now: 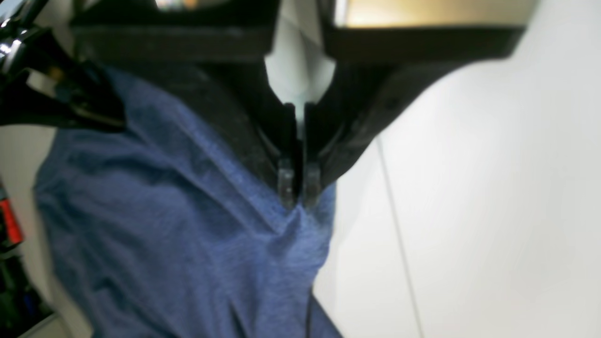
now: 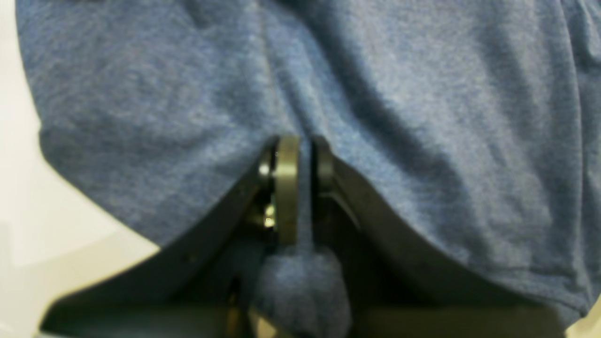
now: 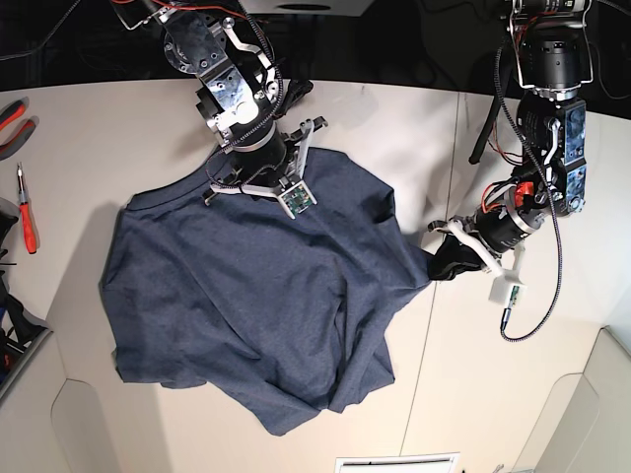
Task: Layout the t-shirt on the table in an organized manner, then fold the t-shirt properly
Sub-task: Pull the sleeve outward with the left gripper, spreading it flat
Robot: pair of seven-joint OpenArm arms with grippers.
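Observation:
The navy-blue t-shirt (image 3: 246, 305) lies rumpled on the off-white table (image 3: 493, 394), plain side up, its lower right part folded over itself. My right gripper (image 3: 256, 185) sits at the shirt's far edge. In the right wrist view it (image 2: 300, 155) is shut on a pinched fold of the shirt (image 2: 422, 117). My left gripper (image 3: 441, 261) is at the shirt's right side, shut on a stretched corner of cloth. The left wrist view shows its jaws (image 1: 296, 197) closed on a bunched peak of the t-shirt (image 1: 164, 211) above the table (image 1: 493, 188).
Red-handled pliers (image 3: 10, 118) and a red screwdriver (image 3: 28, 212) lie at the table's left edge. A thin dark seam (image 3: 434, 325) runs front to back right of the shirt. A cable (image 3: 537, 296) loops from the left arm over the table's right part.

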